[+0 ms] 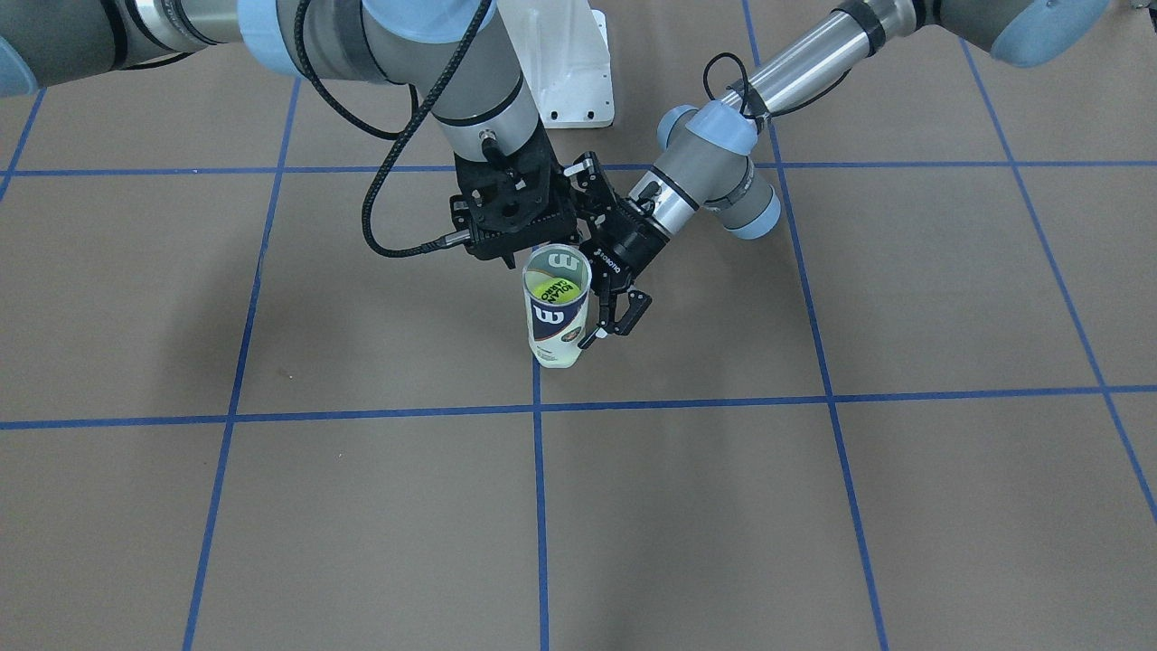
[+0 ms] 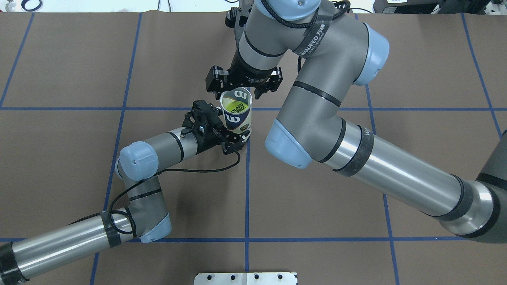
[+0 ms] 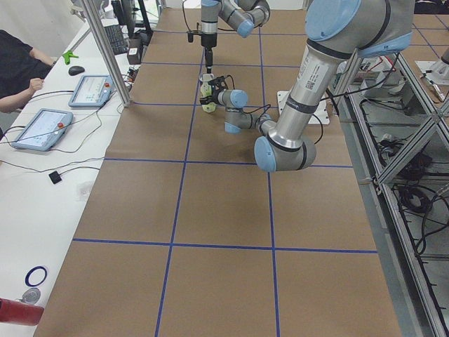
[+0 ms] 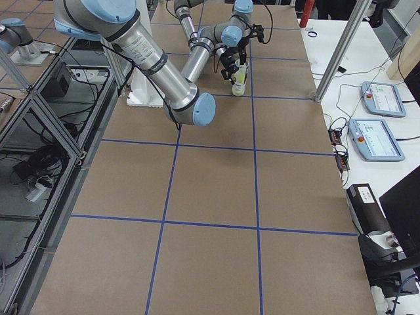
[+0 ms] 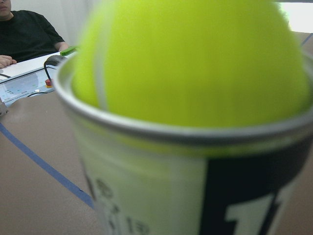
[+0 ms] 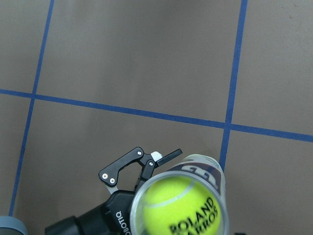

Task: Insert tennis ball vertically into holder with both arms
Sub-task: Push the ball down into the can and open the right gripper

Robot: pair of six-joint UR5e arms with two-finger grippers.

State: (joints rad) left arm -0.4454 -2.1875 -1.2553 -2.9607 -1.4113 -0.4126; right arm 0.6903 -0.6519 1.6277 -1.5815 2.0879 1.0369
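Clear plastic navy-labelled can (image 2: 237, 118) looks light, slick, tippy, so left gripper (image 2: 237, 141) open low around it feels right, right gripper (image 2: 240, 92) hangs spread overhead.

Table (image 1: 813, 506): brown covering, marked into squares by blue tape lines (image 1: 539, 506). The holder (image 1: 556, 312) stands upright on it, base just beside one line. A white base plate (image 1: 569, 72) lies flat at the robot's side.

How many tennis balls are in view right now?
1. The tennis ball sits in the open top of the holder, just inside its rim. Others may be hidden lower down inside it.
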